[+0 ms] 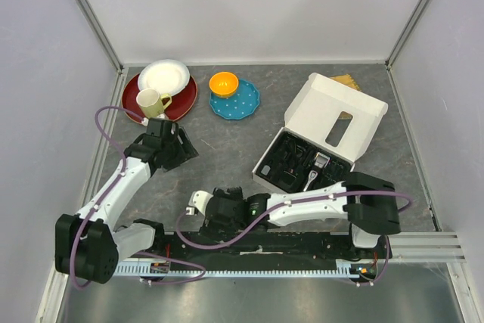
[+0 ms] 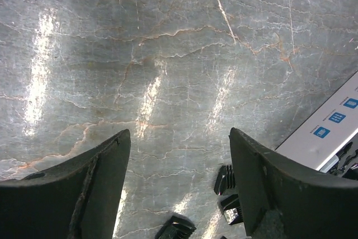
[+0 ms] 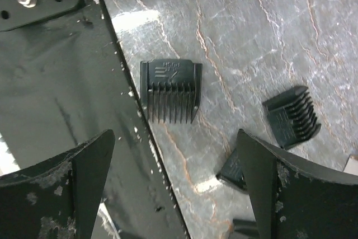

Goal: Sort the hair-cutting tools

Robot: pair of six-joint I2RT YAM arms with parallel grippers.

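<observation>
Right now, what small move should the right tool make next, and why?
Probably ease the right tool forward and down over the nearest comb attachment. The tool stands open and empty, and that comb lies flat just ahead of its gap, apart from the other combs.

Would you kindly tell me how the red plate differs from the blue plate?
The red plate is larger and plain; the blue plate is smaller and white-dotted. The red plate carries a white plate and a pale mug; the blue plate carries an orange bowl. Both lie flat at the table's far side.
</observation>
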